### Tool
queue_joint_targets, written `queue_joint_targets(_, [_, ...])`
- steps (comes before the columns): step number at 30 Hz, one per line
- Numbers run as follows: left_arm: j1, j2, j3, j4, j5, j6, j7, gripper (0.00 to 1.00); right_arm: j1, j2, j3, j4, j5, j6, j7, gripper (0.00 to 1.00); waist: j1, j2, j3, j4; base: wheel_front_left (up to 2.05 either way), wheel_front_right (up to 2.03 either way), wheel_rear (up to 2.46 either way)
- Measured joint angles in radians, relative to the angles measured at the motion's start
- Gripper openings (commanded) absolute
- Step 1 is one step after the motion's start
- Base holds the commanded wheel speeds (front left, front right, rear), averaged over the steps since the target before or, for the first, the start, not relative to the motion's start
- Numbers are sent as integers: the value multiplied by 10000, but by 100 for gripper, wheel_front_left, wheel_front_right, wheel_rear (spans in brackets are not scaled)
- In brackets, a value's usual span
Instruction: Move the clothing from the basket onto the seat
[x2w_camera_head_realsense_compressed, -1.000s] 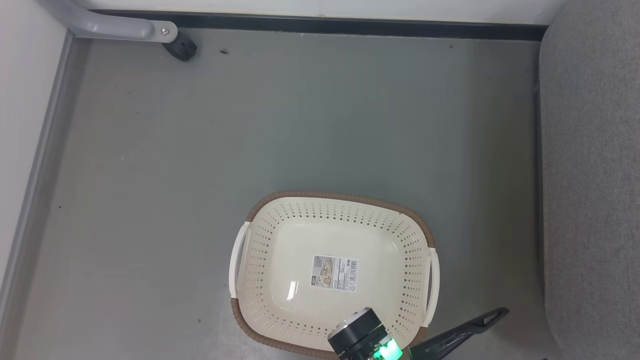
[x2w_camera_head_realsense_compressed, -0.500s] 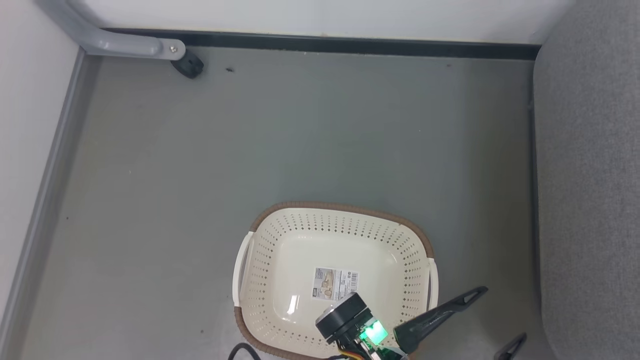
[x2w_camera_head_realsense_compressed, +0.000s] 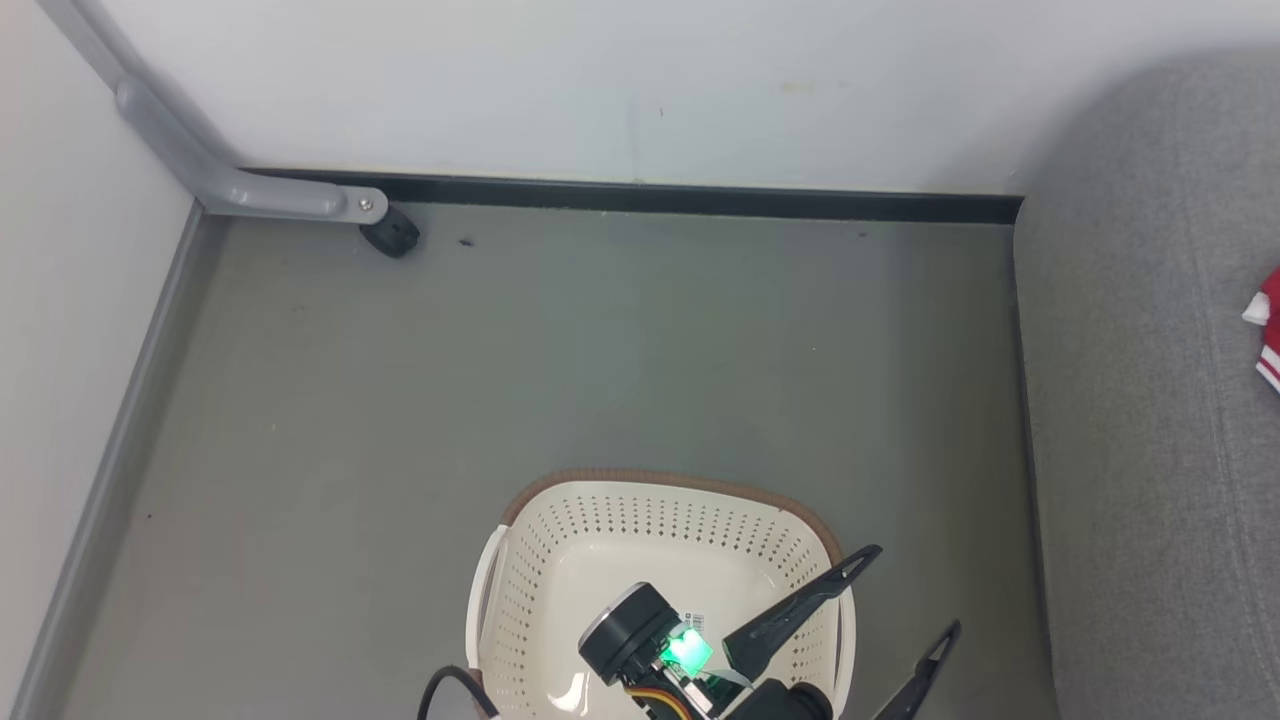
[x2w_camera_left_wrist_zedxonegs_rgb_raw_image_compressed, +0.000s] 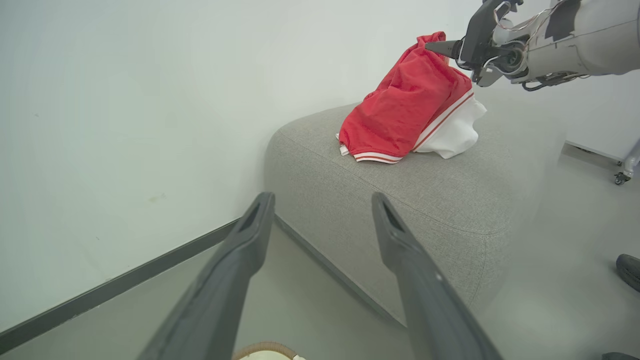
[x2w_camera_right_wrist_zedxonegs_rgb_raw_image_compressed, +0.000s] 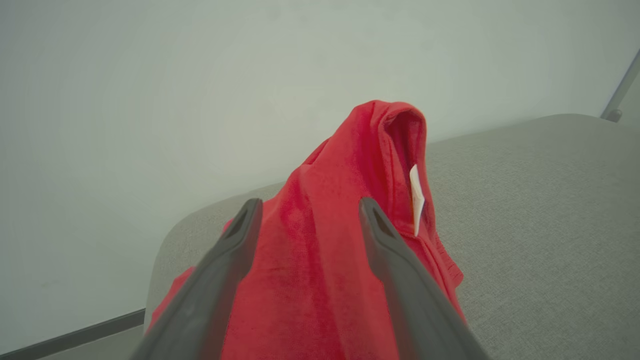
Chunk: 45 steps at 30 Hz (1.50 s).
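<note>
The cream basket (x2w_camera_head_realsense_compressed: 600, 530) with its brown rim stands on the floor at the bottom of the head view, and no clothing shows inside it. My left gripper (x2w_camera_head_realsense_compressed: 915, 588) hovers open over its right side, fingers aimed at the grey seat (x2w_camera_head_realsense_compressed: 1150, 450). Red clothing (x2w_camera_left_wrist_zedxonegs_rgb_raw_image_compressed: 410, 110) with white trim lies heaped on the seat (x2w_camera_left_wrist_zedxonegs_rgb_raw_image_compressed: 450, 200). A corner of the clothing (x2w_camera_head_realsense_compressed: 1270, 330) shows at the right edge of the head view. My right gripper (x2w_camera_right_wrist_zedxonegs_rgb_raw_image_compressed: 308, 201) is open at the top of the peaked red clothing (x2w_camera_right_wrist_zedxonegs_rgb_raw_image_compressed: 390, 145), which stands between and beyond its fingers.
Grey floor (x2w_camera_head_realsense_compressed: 600, 350) runs to a white wall with a black baseboard. A grey metal leg with a castor (x2w_camera_head_realsense_compressed: 390, 235) sits in the far left corner. Another castor (x2w_camera_left_wrist_zedxonegs_rgb_raw_image_compressed: 622, 177) and a dark shoe (x2w_camera_left_wrist_zedxonegs_rgb_raw_image_compressed: 630, 270) stand beyond the seat.
The head camera has tilted up, so the basket sits lower in the picture. More of the wall shows, and red clothing has come into view on the seat. Both left fingers now show.
</note>
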Motion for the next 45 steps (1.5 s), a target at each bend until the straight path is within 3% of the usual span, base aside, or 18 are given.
queue_joint_targets(6, [517,2,614,192,-98,2,-2,100,637,366,63,-506,-265,0,0,100,0,0,-642,-98,0,0,0])
queue_joint_targets(17, [1873,-4,2318,698,27,2,-12,100,2169,2031,318,-2464,-1127,-107,2,100,-1,-1,-1834,-240,0,0,0])
queue_joint_targets(34, [3944,176,4847,500,483,2,4,100,4906,3457,368,-5542,-2359,-1482,2,100,0,-2,-3452,-492,0,0,0])
queue_joint_targets(45, [4439,192,5806,387,711,0,4,100,6540,3737,182,-7177,-3001,-2123,2,100,0,-2,-3838,-767,0,0,0])
